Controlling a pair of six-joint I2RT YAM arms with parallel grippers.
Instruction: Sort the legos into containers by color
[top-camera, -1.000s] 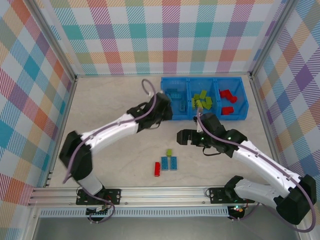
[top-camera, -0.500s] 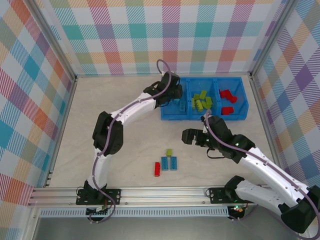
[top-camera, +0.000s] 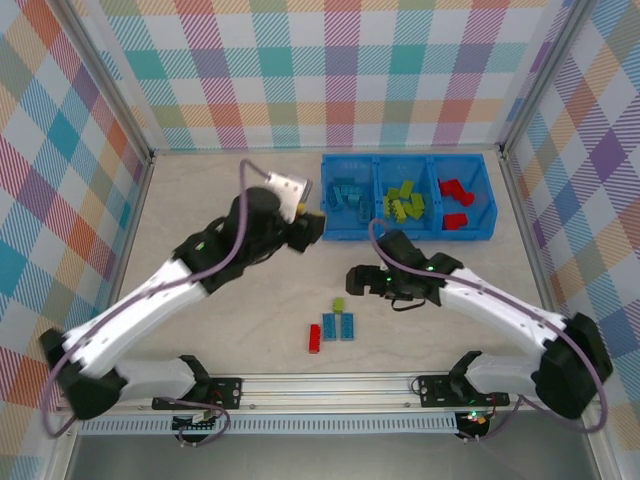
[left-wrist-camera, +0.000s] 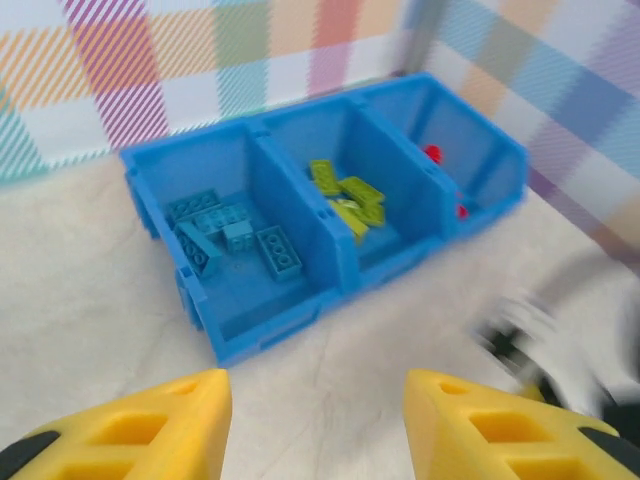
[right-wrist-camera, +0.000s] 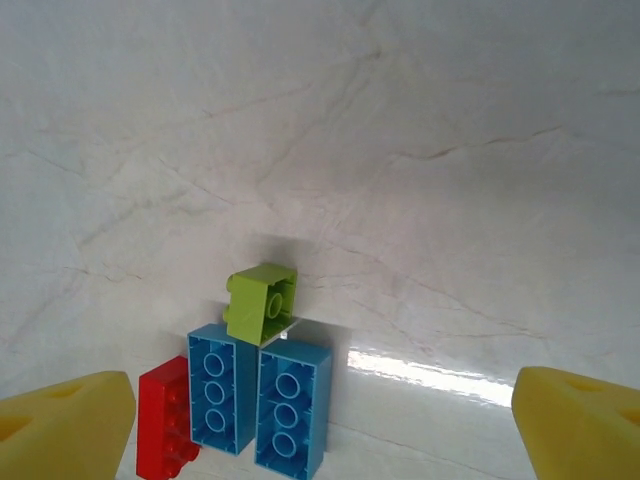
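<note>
Left pincer is spread with nothing between its fingers. It hangs over the desk, just near-left of the blue bin. Right pincer is spread wide too, empty, above the loose legos.

We count four legos on the desk. A lime square brick touches the far ends of two light blue oblong bricks lying side by side, and a red brick sits just left of them.

In the bin:
- left compartment: light blue bricks
- middle: lime bricks
- right: red bricks
</note>
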